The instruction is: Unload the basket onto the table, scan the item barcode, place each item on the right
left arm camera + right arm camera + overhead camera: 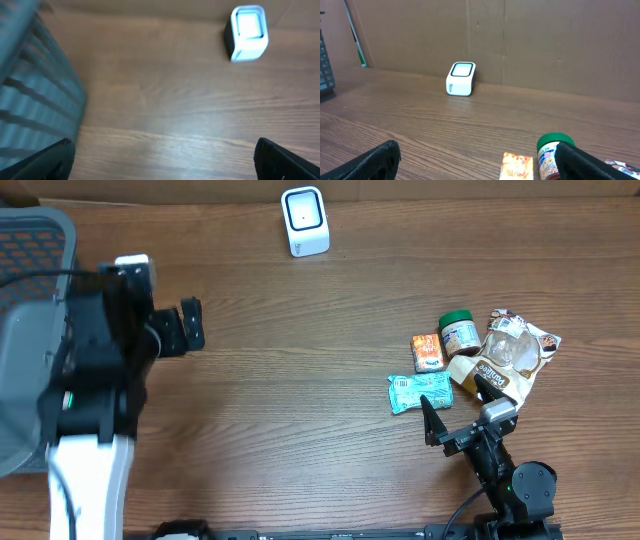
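The white barcode scanner (305,220) stands at the far edge of the table; it also shows in the left wrist view as the scanner (248,32) and in the right wrist view as the scanner (461,78). The items lie in a cluster at the right: a teal packet (419,391), an orange packet (428,351), a green-lidded jar (459,332) and a brown and white bag (510,355). My right gripper (445,425) is open just in front of the teal packet, holding nothing. My left gripper (192,325) is open and empty, far left of the items.
A grey basket (30,240) fills the far left corner, close beside the left arm; its wall (35,95) shows in the left wrist view. A cardboard wall backs the table behind the scanner. From the right wrist, the orange packet (517,166) and jar (551,155) lie between the fingers.
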